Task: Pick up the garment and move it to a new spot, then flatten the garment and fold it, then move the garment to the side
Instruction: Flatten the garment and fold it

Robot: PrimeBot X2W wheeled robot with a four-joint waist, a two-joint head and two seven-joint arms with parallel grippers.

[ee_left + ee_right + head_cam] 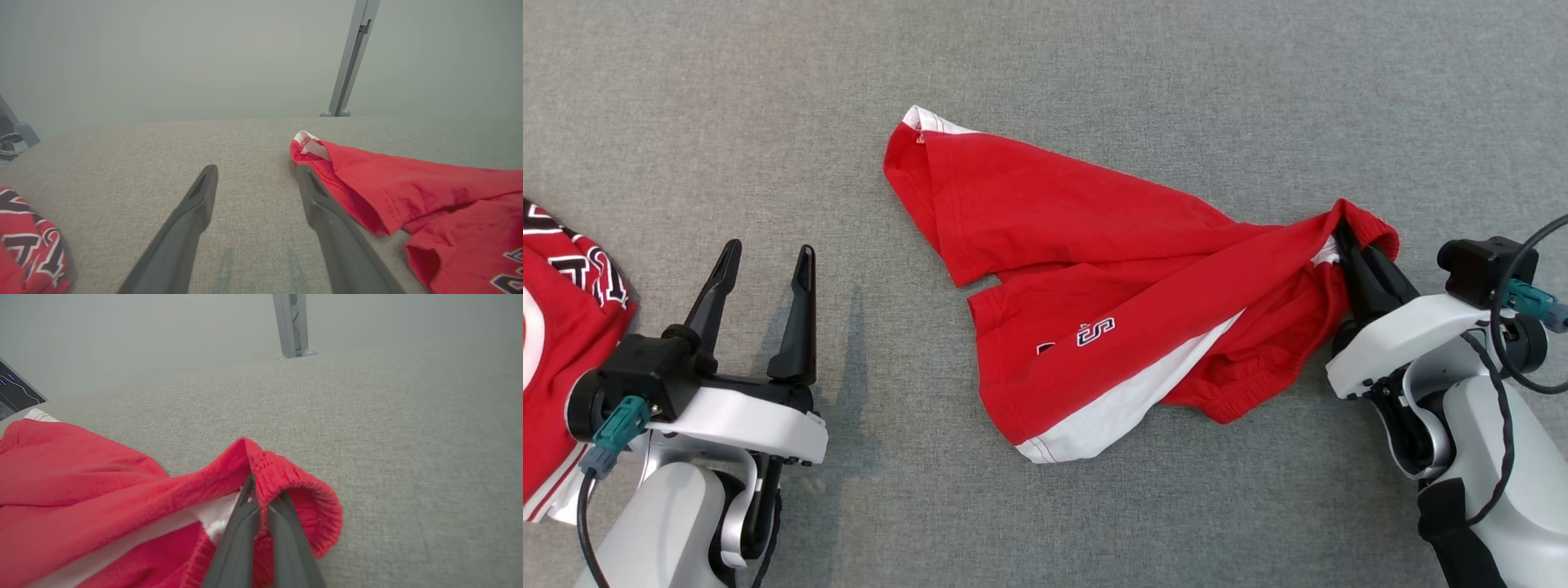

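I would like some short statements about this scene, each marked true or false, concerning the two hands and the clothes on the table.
1. The right hand is shut on the elastic waistband of the red shorts. True.
2. The left hand grips the shorts too. False: it stands open above the grey surface, apart from them.
3. The shorts lie flat and folded. False: they are twisted and bunched.
4. A second red garment with lettering lies at the robot's far left. True.
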